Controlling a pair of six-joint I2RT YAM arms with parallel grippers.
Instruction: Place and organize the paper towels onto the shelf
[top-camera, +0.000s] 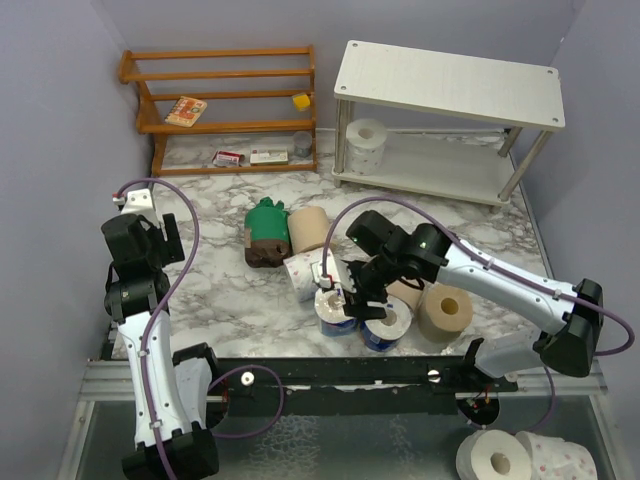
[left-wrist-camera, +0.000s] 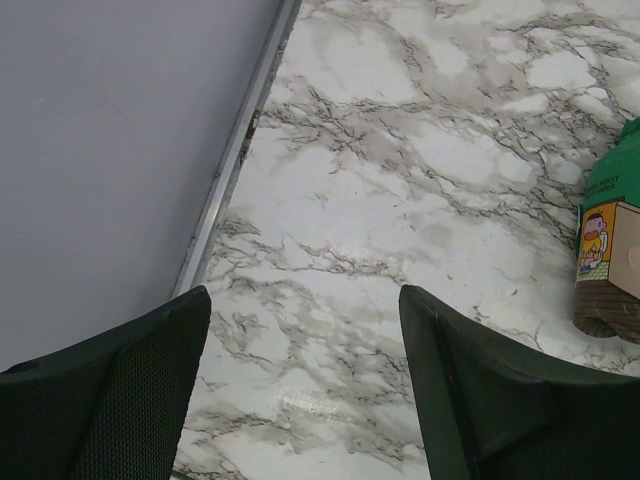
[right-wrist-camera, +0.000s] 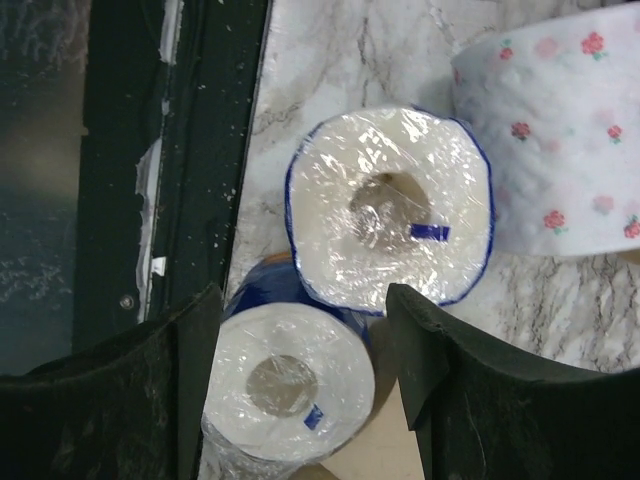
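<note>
The white shelf (top-camera: 450, 80) stands at the back right, with one white roll (top-camera: 366, 145) on its lower tier. On the marble table lie a green-wrapped pack (top-camera: 267, 232), tan rolls (top-camera: 308, 230) (top-camera: 445, 313), a pink-dotted roll (top-camera: 302, 275) and two upright blue-wrapped rolls (top-camera: 335, 312) (top-camera: 388, 325). My right gripper (right-wrist-camera: 300, 310) is open, its fingers above the blue-wrapped rolls (right-wrist-camera: 285, 385); the pink-dotted roll (right-wrist-camera: 560, 130) lies just beyond. My left gripper (left-wrist-camera: 305, 300) is open and empty above bare marble, the green pack (left-wrist-camera: 610, 250) to its right.
An orange-brown wooden rack (top-camera: 230, 100) with small items stands at the back left. Two more rolls (top-camera: 495, 455) (top-camera: 555, 460) lie below the table's near edge at the right. A black rail (right-wrist-camera: 210, 120) runs along the near edge. The purple wall (left-wrist-camera: 100, 150) is close on the left.
</note>
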